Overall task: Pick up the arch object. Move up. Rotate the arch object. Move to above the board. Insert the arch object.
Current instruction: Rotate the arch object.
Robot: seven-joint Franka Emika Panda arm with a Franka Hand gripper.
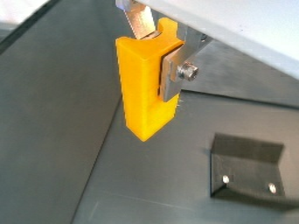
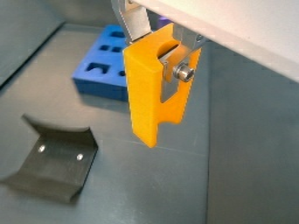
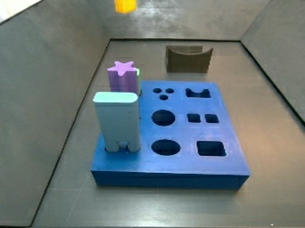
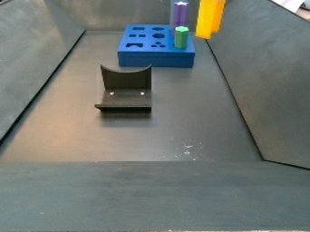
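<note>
The arch object (image 1: 149,83) is clamped between the silver fingers (image 1: 172,72) of the hand (image 2: 158,52) and is carried well clear of the counter (image 4: 133,136); in both wrist views it hangs upright from the hand, long axis vertical. In a side view only its lower end is visible at the upper edge of the picture (image 3: 125,5), so it is judged to be lifted high above the floor.

Nearest below the hand in the wrist views lies the fixture (image 2: 52,162), a dark bracket resting on the counter — apart from the arch object and not touching it. Beyond the fixture stands the board (image 3: 209,165).

Three pieces are already seated along one edge of the board: a pale green block (image 3: 117,120) and, just behind it, a purple star peg (image 3: 123,76), then a green hexagon. All stand tall above the board's top.

Risks, as judged from this moment:
- A low approach could strike the green block, the star peg or the hexagon — the transfer should be kept above their tops.
- The grip is taken near the upper end of the arch object, so it could pivot or slip during rotation.
- A small angular error at the hole could cause jamming, since the openings appear closely matched to their pieces.

Which opening is intended for the arch object cannot be determined.
</note>
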